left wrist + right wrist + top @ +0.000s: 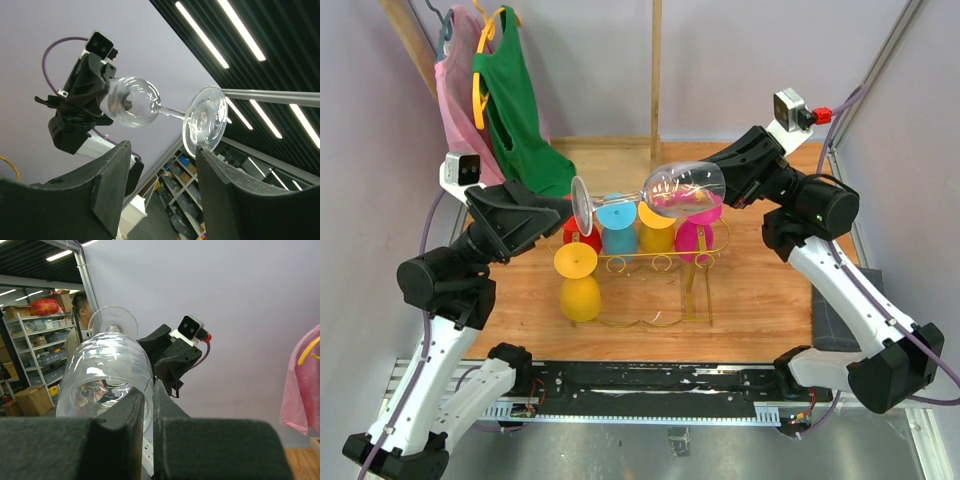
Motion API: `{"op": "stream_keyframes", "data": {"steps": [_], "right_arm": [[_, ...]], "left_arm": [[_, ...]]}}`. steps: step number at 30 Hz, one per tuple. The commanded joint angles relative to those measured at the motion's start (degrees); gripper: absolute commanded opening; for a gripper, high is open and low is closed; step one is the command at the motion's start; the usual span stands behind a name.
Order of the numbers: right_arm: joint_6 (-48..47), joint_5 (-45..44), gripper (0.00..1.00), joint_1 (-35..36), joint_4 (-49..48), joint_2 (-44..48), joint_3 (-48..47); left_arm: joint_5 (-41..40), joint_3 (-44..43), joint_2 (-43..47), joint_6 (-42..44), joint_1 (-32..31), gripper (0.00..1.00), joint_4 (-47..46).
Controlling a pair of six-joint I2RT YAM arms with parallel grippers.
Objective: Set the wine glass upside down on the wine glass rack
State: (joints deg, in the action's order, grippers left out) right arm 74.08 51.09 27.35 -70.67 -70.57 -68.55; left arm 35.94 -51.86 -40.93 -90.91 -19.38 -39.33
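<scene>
A clear wine glass (685,185) lies on its side in the air above the wine glass rack (660,262), a gold wire stand. My right gripper (720,188) is shut on the bowl's rim, one finger inside the bowl and one outside (149,392). The stem points left, ending in the round foot (582,205). My left gripper (565,210) is open at that foot. In the left wrist view the foot (205,122) sits just above the right finger's tip (202,152), with nothing in the wide gap between the fingers (162,150).
Red (582,235), blue (617,225), yellow (657,232) and magenta (698,235) cups hang along the rack. Another yellow cup (579,285) sits foot-up at its front left. Pink (455,95) and green (515,110) garments hang at the back left. A wooden post (656,70) stands behind.
</scene>
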Motion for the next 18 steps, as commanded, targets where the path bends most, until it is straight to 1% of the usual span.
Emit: {"op": "stream_keyframes", "data": {"steps": [1,4,9,12,18], "right_arm": [[-1.6,-0.4,0.01,3.2,-3.2,-1.1,-2.6],[-2.6,-0.3,0.01,4.9,-2.5,-2.5,-3.0],[-3.1,-1.2,0.01,5.7,-2.6,-4.2,-3.6],[-3.2,-1.1,0.01,6.5,-2.6,-5.3,-4.3],[-3.6,-1.5,0.01,7.8,-2.5,-7.0,-5.1]], "left_arm": [[2.7,-0.1,-0.6,-5.5,-0.6,0.58,-8.7],[2.2,1.1,0.1,-7.4,-0.6,0.55,-11.0],[1.1,2.3,2.3,-7.6,-0.7,0.50,-11.0],[0.7,2.6,2.6,-8.1,-0.7,0.49,-11.0],[0.7,2.9,3.0,-8.7,-0.6,0.42,-11.0]]}}
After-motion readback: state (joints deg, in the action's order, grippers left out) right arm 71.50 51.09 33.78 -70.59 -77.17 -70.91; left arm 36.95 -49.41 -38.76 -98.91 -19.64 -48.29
